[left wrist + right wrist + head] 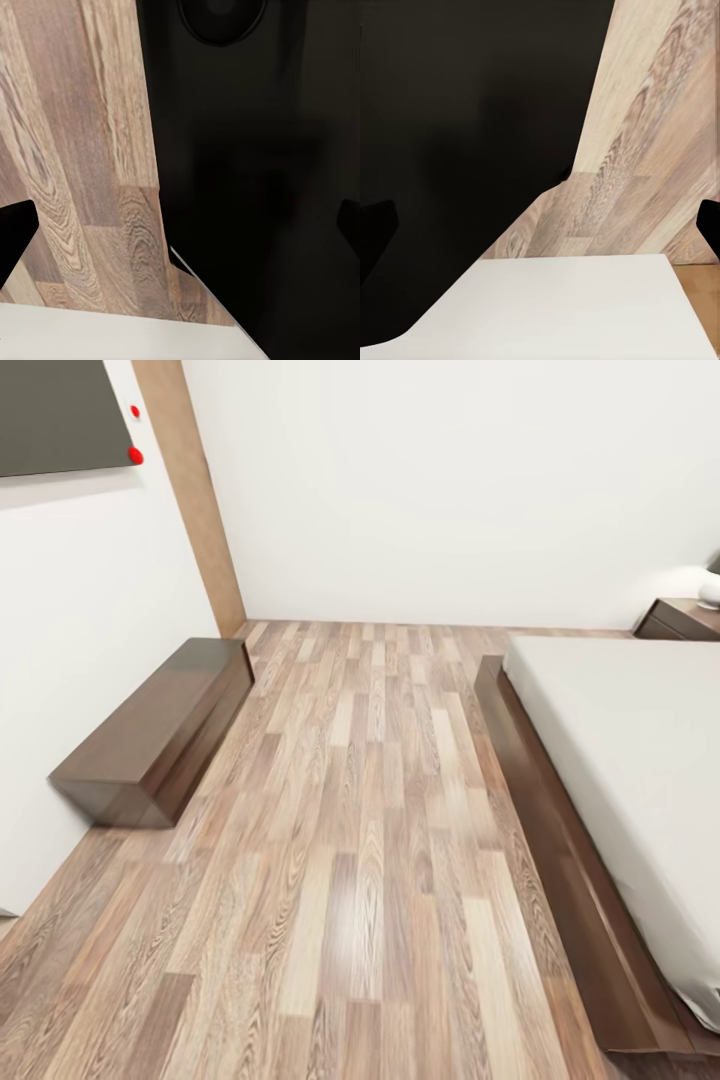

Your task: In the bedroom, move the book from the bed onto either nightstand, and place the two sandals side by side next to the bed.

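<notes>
Facing one bed [640,760], one nightstand [680,618], one long cabinet [160,730]; both claws' spread unreadable.

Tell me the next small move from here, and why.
Probably turn right toward the bed: its mattress runs off the head view's right edge, no book or sandals show on the part in view, and the nightstand sits at the far right.

Long low dark cabinet [160,735] vs left wall, wood door frame [195,490] behind.
</notes>
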### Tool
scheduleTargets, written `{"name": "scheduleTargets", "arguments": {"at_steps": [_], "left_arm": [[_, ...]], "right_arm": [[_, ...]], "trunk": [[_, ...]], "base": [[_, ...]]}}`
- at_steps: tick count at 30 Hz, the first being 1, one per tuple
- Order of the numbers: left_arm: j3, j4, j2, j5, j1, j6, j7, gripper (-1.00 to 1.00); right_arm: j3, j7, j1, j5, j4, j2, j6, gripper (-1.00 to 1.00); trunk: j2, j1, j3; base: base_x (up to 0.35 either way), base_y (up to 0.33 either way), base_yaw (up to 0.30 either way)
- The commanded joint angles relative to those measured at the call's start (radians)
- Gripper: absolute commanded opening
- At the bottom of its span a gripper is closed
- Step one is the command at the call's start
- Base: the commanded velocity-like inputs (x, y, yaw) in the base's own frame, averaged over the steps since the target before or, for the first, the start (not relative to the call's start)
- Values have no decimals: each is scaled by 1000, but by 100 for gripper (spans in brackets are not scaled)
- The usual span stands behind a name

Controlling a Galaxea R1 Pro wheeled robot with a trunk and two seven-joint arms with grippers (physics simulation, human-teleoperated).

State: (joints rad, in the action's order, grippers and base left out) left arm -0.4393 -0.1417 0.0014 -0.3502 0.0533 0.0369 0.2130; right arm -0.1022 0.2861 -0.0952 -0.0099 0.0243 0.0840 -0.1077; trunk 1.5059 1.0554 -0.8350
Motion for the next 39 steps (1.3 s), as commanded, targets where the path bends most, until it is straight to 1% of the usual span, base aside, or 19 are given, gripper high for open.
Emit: {"name": "scheduleTargets", "arguments": {"at_steps": [1,8,14,39], "left_arm": [[-9,0,0,-10,0,3,4,100],[-8,0,1,-10,0,4,3,100],[-7,0,1,-11,0,6,3,100],[-2,-1,2,-17,0,13,2,100]], "right_arm": [[-8,4,0,-1,2,0,-9,100],[-8,4,0,-1,2,0,-9,100],[-8,4,0,-1,2,0,-9,100],[-8,4,0,-1,2,0,-10,100]], "trunk": [[0,0,-1],[0,0,-1],[0,0,-1],[0,0,-1]], "base": [[242,0,0],[234,0,0],[114,0,0],[17,0,0]]}}
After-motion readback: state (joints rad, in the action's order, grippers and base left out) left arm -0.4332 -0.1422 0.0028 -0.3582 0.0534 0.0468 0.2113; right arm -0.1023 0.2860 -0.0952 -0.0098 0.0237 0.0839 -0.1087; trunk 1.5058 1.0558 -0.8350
